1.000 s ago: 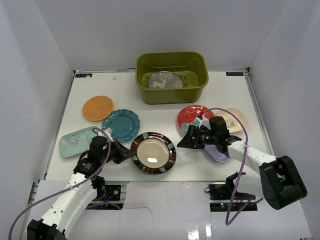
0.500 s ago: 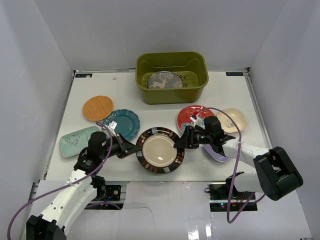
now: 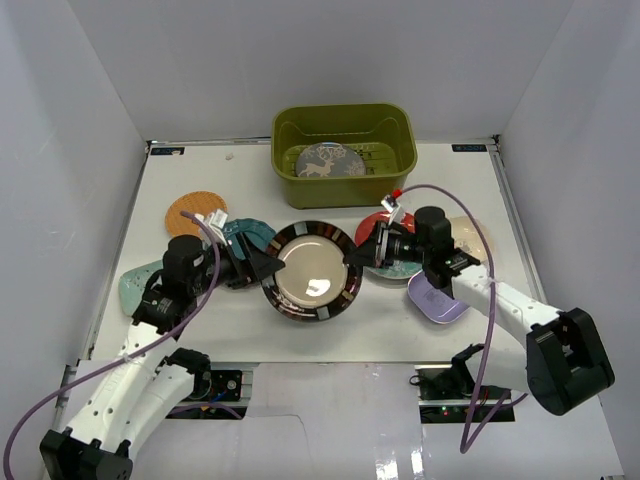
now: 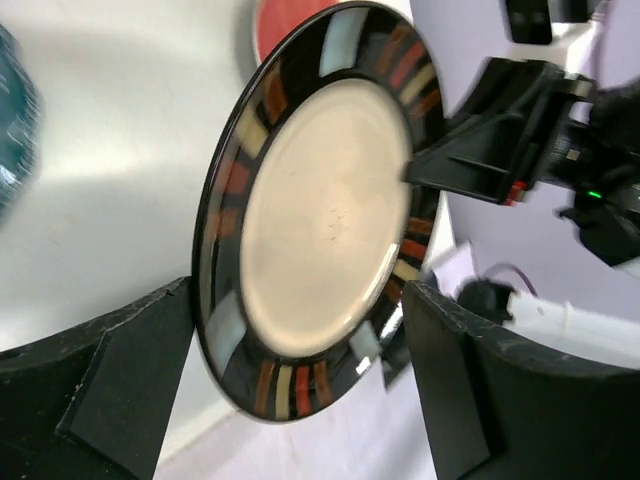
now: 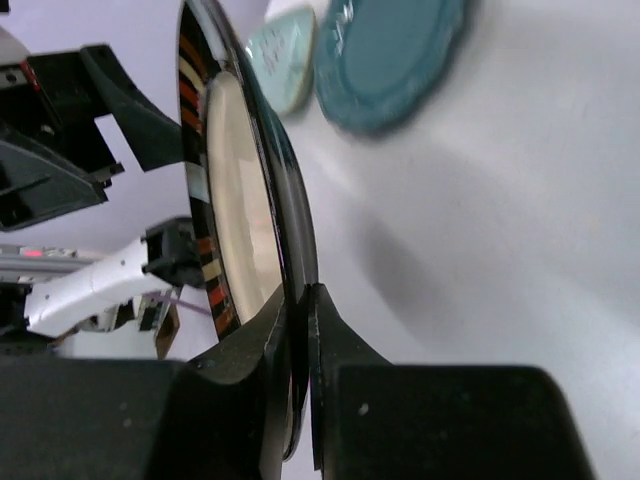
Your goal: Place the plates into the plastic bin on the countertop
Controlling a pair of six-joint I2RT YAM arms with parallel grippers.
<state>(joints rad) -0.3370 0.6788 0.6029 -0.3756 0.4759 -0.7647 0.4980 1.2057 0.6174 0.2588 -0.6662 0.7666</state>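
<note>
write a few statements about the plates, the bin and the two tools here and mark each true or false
1. The right tool is clamped on the rim of the dark-rimmed plate. True.
2. The left tool is shut on that plate. False: its jaws stand wide open, one on either side of the plate.
3. The plastic bin has nothing in it. False: the grey deer plate lies inside.
4. The orange plate lies on the countertop. True.
5. The dark-rimmed plate lies flat on the countertop. False: it is held up off the surface, tilted.
</note>
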